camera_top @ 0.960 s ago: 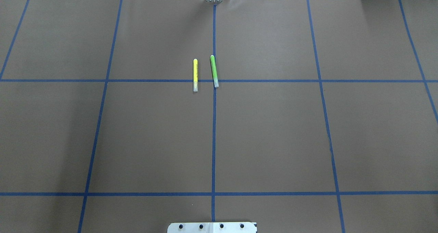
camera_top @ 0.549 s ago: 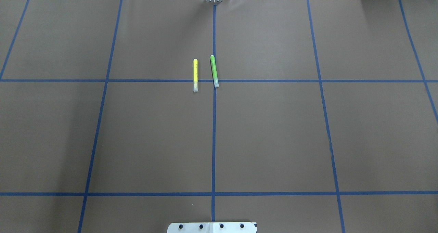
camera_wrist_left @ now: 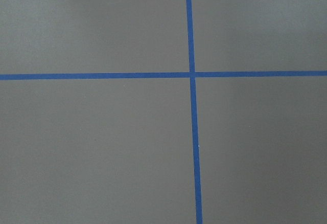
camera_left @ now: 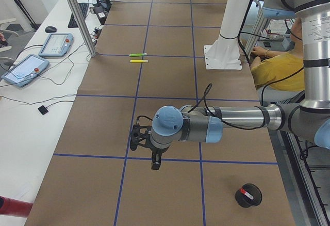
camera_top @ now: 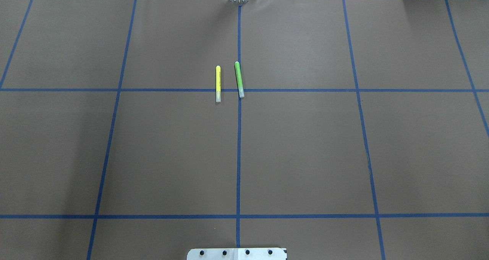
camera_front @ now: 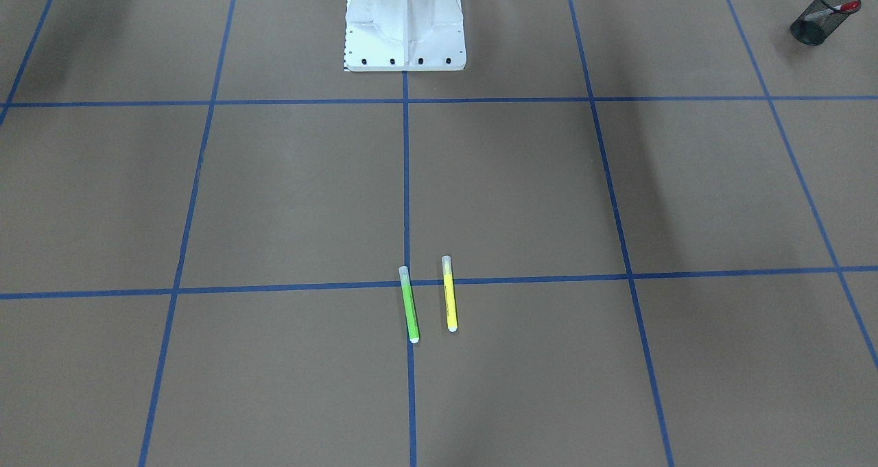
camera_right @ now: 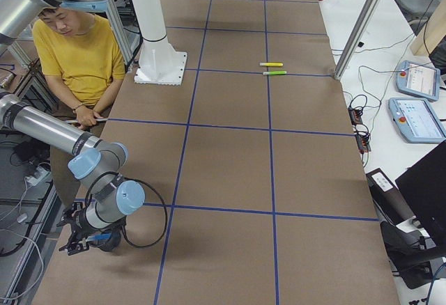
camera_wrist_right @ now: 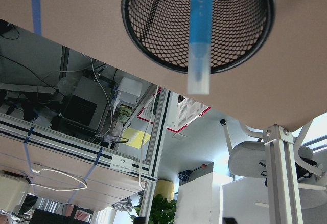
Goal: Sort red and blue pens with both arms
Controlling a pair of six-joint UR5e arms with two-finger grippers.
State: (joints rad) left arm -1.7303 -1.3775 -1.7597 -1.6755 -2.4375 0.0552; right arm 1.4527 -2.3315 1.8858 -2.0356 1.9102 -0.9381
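Slim blue-barrelled pen with clear cap over black mesh cup, red-capped pen leaning in second mesh cup, left gripper and right gripper jaw spread impossible to tell

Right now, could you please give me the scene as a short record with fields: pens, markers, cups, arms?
red pen: in the left mesh cup
blue pen: at the mouth of the right mesh cup, below the right arm; held or released, cannot tell
green marker, yellow marker: side by side, apart, mid table
left arm: low over bare table
jaws: open or shut, cannot tell
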